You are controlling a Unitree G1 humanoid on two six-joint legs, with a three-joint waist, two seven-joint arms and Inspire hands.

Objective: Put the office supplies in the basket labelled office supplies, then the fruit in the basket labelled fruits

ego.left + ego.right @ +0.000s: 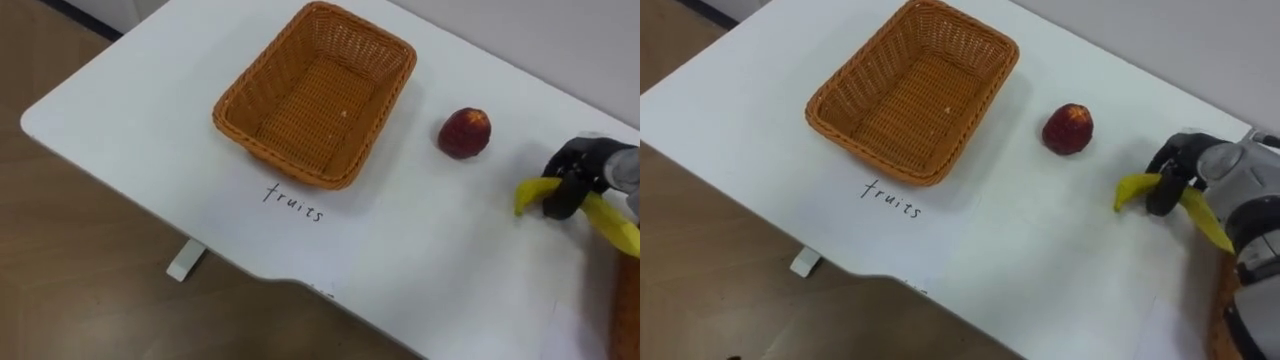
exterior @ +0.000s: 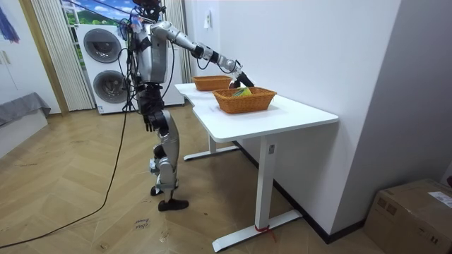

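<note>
right now a banana (image 1: 612, 224) is gripped by the right hand (image 1: 578, 165), with the dark fingers curled round its middle, near the right edge of the white table (image 1: 140, 130). the banana's long axis is slanted across the eye views. one end is bent down-left toward the near side of the table, and the other is run down-right toward the robot's right side, where it is cut off by the frame edge. its curve is humped toward the far side of the table. whether the banana is touching the tabletop or held just above it cannot be told.

the red fruit is sat on the table, left of the hand and apart from it, near the right side of the wicker basket (image 1: 385, 95). this basket is set at a slant, with its long axis run from near-left to far-right. a handwritten word (image 1: 293, 203) is seen on the table just before its near rim. a sliver of a second basket (image 1: 626, 310) is seen at the lower right.

in the room view the robot is stood at the table's long side, with the right arm stretched out over the nearer basket.
</note>
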